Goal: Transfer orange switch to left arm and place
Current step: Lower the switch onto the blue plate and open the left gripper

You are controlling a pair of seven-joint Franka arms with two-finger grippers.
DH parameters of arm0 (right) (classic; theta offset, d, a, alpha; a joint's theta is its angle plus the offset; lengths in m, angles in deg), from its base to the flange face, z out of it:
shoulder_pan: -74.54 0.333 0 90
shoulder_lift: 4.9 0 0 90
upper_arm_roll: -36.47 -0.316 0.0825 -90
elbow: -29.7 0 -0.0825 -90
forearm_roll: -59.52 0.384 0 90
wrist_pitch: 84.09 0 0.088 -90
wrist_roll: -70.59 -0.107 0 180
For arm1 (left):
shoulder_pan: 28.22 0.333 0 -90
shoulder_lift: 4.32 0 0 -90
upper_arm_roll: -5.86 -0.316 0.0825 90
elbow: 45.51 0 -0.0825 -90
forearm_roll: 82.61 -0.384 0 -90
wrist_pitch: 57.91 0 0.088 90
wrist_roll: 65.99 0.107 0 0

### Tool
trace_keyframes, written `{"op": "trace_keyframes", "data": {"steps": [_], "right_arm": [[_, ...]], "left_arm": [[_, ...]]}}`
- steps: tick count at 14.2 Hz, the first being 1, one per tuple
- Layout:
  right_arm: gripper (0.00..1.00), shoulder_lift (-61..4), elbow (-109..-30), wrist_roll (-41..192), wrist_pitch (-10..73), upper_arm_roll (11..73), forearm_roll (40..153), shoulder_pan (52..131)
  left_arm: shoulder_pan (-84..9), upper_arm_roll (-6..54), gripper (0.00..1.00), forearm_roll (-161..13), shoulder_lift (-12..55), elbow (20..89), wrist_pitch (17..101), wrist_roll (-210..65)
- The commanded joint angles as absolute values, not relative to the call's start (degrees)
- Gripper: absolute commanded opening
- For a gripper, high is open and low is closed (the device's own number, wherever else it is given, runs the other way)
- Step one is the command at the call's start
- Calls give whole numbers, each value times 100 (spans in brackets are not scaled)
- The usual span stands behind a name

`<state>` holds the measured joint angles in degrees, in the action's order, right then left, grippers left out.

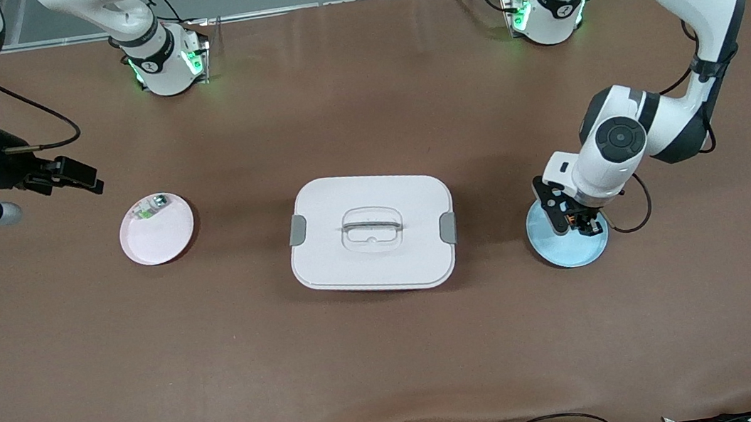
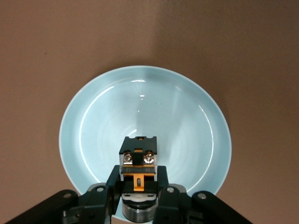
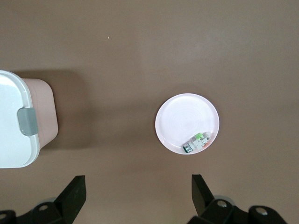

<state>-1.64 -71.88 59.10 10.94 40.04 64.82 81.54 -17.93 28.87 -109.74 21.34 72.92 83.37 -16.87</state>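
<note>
The orange switch (image 2: 138, 161), a small black block with an orange face and two screws, sits between the fingers of my left gripper (image 2: 138, 186), which is shut on it. That gripper (image 1: 573, 219) is low over the blue plate (image 1: 570, 250), which fills the left wrist view (image 2: 145, 107). I cannot tell whether the switch touches the plate. My right gripper (image 1: 81, 179) is open and empty, up in the air at the right arm's end of the table beside the pink plate (image 1: 160, 237). The white box (image 1: 372, 233) stands mid-table between the two plates.
The pink plate (image 3: 187, 119) holds a small clear-and-green part (image 3: 196, 142), also seen in the front view (image 1: 151, 206). The box's corner and grey latch (image 3: 27, 121) show in the right wrist view. Cables lie along the table edge nearest the front camera.
</note>
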Motion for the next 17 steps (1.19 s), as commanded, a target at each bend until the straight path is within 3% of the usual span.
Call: {"op": "trace_keyframes", "data": {"steps": [1,10,11,12,13,14,17], "right_arm": [[100,-252,-6927,5970,1074,3893,6348,8034],[100,-683,-6364,6766,1083,3876,6348,7429],[100,-709,-6312,6978,1083,3876,6348,7340],[100,-727,-6241,7059,1083,3884,6313,7296],[100,-727,-6215,7094,1075,3902,6269,7295],[100,-727,-6093,7095,1022,3911,6155,7295],[100,-701,-5995,7112,952,3902,6005,7173]], "left_arm": [[-1689,2933,0,-11135,2293,7314,8587,-1257],[-1662,2924,0,-11152,2556,7323,8903,-974],[-1654,2915,9,-11144,2565,7314,8921,-1026],[-1653,2907,25,-11144,2565,7297,8930,-1027],[-1645,2907,91,-11144,2565,7271,8922,-1027],[-1619,2898,100,-11144,2557,7270,8922,-1061],[-1583,2924,100,-11065,2487,7113,8878,-1070]]}}
